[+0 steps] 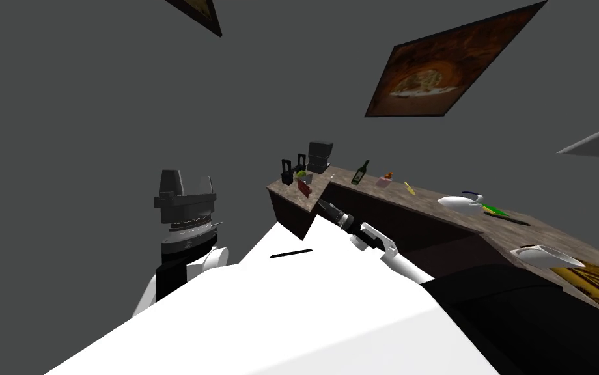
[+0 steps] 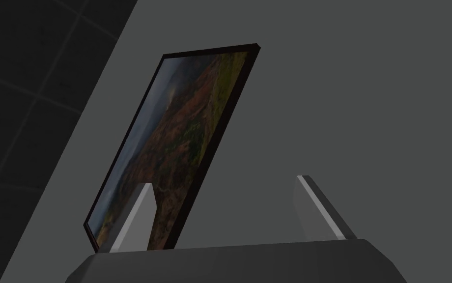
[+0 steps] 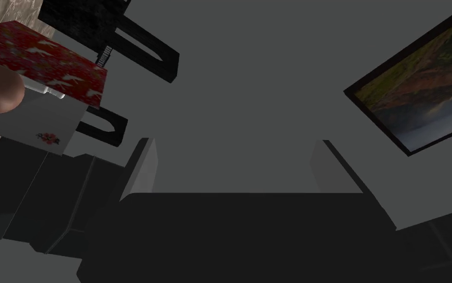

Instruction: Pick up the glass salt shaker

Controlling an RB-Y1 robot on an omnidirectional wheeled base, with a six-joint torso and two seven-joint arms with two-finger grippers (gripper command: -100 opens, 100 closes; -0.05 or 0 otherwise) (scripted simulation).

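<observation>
Currently right end effector wide, empty, near red-lidded box on tabletop; left end effector wide, empty, raised.

Plain grey walls in dim light, hung with dark-framed landscape paintings, behind an L-shaped counter with a mottled brown top and dark front, beside a dark tiled surface.

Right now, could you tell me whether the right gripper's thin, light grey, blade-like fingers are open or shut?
Open: the right gripper has its fingers wide apart, with nothing held between them.
</observation>
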